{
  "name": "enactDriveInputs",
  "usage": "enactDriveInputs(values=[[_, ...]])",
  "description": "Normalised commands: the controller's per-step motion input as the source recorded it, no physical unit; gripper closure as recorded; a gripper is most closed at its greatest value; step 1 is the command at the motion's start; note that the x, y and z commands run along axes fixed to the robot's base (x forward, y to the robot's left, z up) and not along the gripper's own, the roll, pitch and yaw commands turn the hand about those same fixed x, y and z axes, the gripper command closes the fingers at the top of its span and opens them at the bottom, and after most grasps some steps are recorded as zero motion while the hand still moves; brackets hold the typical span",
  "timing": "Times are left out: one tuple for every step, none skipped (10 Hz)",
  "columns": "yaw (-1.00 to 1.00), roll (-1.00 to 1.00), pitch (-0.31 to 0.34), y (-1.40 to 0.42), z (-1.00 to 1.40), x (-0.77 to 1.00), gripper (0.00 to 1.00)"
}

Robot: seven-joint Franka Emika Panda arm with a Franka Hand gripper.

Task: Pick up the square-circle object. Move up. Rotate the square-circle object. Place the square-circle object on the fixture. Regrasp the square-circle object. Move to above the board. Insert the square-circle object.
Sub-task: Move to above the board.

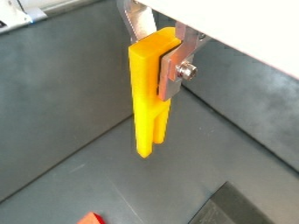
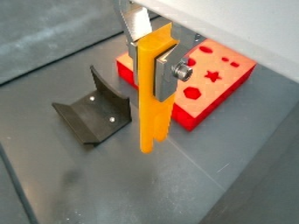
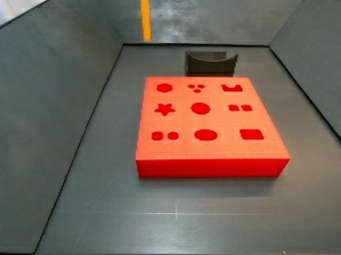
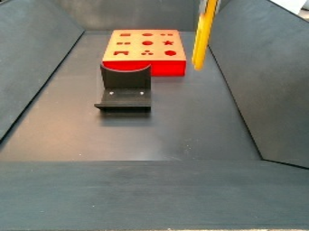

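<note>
The claw [image 2: 162, 72] was clamped on the upper end of the square-circle object [image 2: 151, 109], which hung upright from it, clear of the floor [image 4: 157, 131] in both wrist views. In a side view the object [image 4: 204, 36] hung in the air at about one o'clock from the fixture [image 4: 125, 88], beside the board [image 4: 147, 50]; the claw itself was out of sight there.

The lift was still going on, and the next step was probably the rotation. To do it well, the wrist would need to turn the object slowly with the grip kept firm, since the claw gripped only one end and the long free end could swing or slip. It should stay high enough to clear the board and the fixture's notch.

The floor was a dark grey, matte tray bottom with sloping grey walls [image 3: 80, 110] around it. The board [image 3: 206, 125] lay flat, with the fixture [image 3: 210, 63] at its twelve o'clock edge.
</note>
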Motion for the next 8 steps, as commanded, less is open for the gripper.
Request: enactDriveInputs(values=[[0.01, -0.11, 0.07, 0.06, 1.0, -0.02, 1.0], [0.0, -0.1, 0.069, 0.05, 0.94, -0.01, 1.0], [-0.01, -0.1, 0.07, 0.04, 0.77, 0.0, 1.0], [-0.01, -0.1, 0.074, 0.03, 0.6, 0.0, 1.0], [-0.01, -0.09, 0.074, 0.03, 0.43, 0.01, 1.0], [-0.01, -0.09, 0.076, 0.02, 0.2, 0.01, 1.0], [-0.42, 0.11, 0.336, -1.0, 0.11, 0.2, 1.0], [-0.39, 0.11, 0.329, -1.0, 0.11, 0.21, 1.0]])
